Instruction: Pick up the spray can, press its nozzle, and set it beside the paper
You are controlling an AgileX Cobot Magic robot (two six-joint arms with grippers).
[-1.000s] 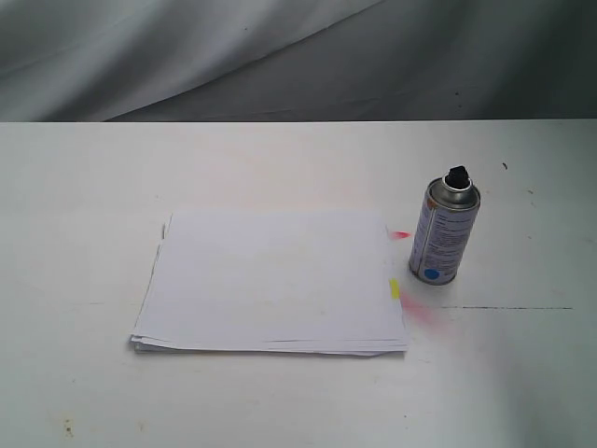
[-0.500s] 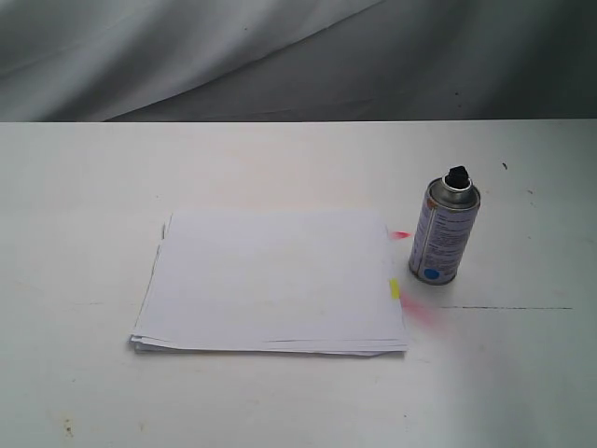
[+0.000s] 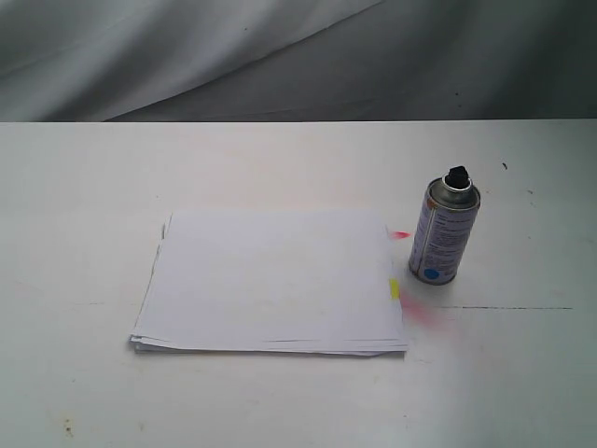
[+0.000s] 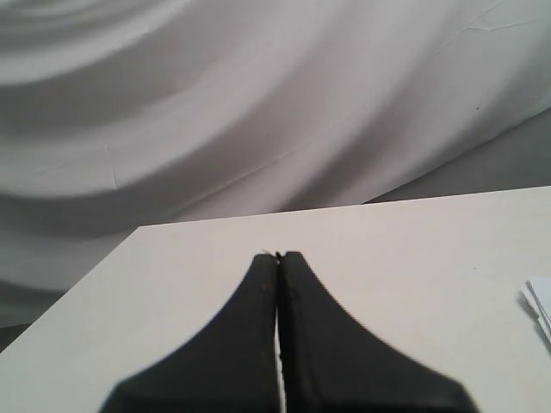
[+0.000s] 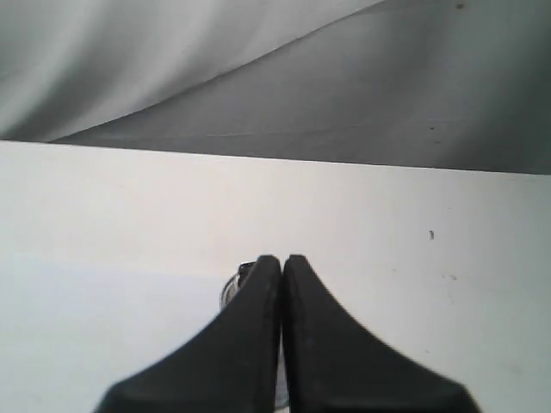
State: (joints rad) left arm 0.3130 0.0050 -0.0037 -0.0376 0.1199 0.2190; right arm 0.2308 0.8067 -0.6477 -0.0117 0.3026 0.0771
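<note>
Small silver metal spray can [image 3: 445,235] was found upright just beside white paper stack [image 3: 270,280], ungripped. Jaws of left gripper [image 4: 278,256] and right gripper [image 5: 281,260] were pressed together. Right jaws were judged to need spreading first, can taken mid-body.

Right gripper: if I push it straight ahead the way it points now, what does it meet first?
Probably the spray can: its silver top peeks out just behind the shut right gripper, slightly off its centre line. The gap between them is unclear.
</note>
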